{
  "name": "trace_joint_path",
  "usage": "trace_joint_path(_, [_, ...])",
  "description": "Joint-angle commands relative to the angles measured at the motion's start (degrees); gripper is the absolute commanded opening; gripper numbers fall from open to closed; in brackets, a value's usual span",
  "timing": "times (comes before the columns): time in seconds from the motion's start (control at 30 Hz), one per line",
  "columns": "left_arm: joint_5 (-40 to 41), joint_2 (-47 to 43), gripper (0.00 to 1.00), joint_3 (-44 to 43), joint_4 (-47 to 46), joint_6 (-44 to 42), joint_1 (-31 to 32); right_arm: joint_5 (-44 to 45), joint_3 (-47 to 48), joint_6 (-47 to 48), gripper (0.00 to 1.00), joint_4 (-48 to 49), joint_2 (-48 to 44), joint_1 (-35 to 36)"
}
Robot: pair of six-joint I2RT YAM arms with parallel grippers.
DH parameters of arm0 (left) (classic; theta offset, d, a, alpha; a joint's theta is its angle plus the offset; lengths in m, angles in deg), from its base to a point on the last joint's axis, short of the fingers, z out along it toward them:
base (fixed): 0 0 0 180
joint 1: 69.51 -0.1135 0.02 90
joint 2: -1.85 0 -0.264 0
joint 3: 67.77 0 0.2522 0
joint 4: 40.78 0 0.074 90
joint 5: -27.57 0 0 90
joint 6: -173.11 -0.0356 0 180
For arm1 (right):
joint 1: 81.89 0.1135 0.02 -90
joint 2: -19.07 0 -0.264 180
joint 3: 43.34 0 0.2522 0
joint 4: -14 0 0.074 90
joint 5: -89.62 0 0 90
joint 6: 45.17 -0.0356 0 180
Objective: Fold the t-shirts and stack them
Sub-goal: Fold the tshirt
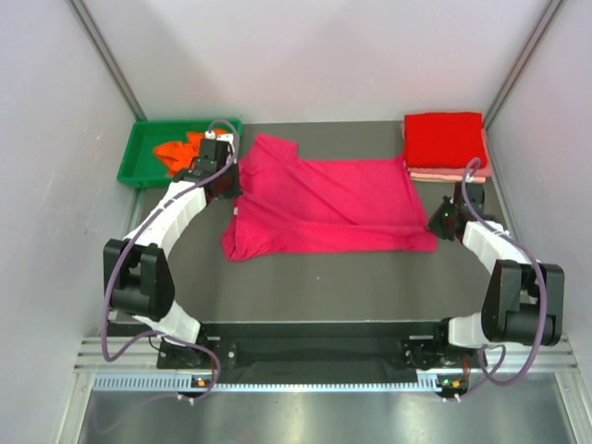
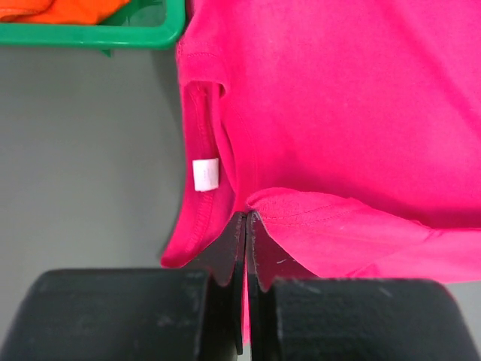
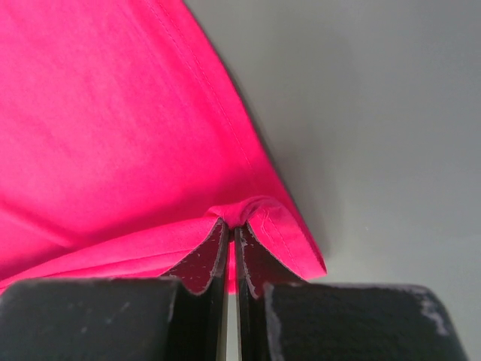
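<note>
The magenta-pink t-shirt (image 1: 324,203) lies spread across the middle of the dark table. My left gripper (image 1: 225,183) is shut on its left edge near the collar; in the left wrist view (image 2: 248,218) cloth is pinched between the jaws beside a white label (image 2: 205,174). My right gripper (image 1: 437,222) is shut on the shirt's right hem corner, as the right wrist view (image 3: 232,226) shows. A folded bright red t-shirt (image 1: 444,139) lies on a folded pale pink t-shirt (image 1: 449,174) at the back right. An orange t-shirt (image 1: 176,150) lies crumpled in the tray.
A green plastic tray (image 1: 139,171) sits at the back left, its rim also in the left wrist view (image 2: 90,34). White walls close in the table on the left, back and right.
</note>
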Motion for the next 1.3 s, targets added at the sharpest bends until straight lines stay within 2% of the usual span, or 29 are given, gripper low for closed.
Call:
trace_joint_path(0.0, [2.17, 1.82, 0.0, -2.35, -2.84, -2.44, -0.72, -1.32, 4.05, 1.68, 0.0, 5.11, 1.8, 0.07])
trace_joint_path(0.2, [2.79, 3.23, 0.0, -3.58, -2.32, -3.32, -0.98, -3.0, 5.82, 2.91, 0.0, 5.99, 5.5, 0.42])
trace_joint_path(0.37, [4.46, 4.03, 0.0, -3.76, -1.96, -3.93, -1.42, -1.16, 7.57, 3.61, 0.0, 6.0, 7.08, 1.65])
trace_joint_path(0.73, [2.7, 8.42, 0.0, -7.18, -3.11, -5.08, -1.77, 1.75, 13.02, 5.9, 0.0, 5.12, 10.33, 5.34])
trace_joint_path(1.27, [2.71, 14.31, 0.0, -11.05, -5.56, -7.71, -3.0, 5.62, 16.63, 6.61, 0.0, 5.28, 16.49, 5.69])
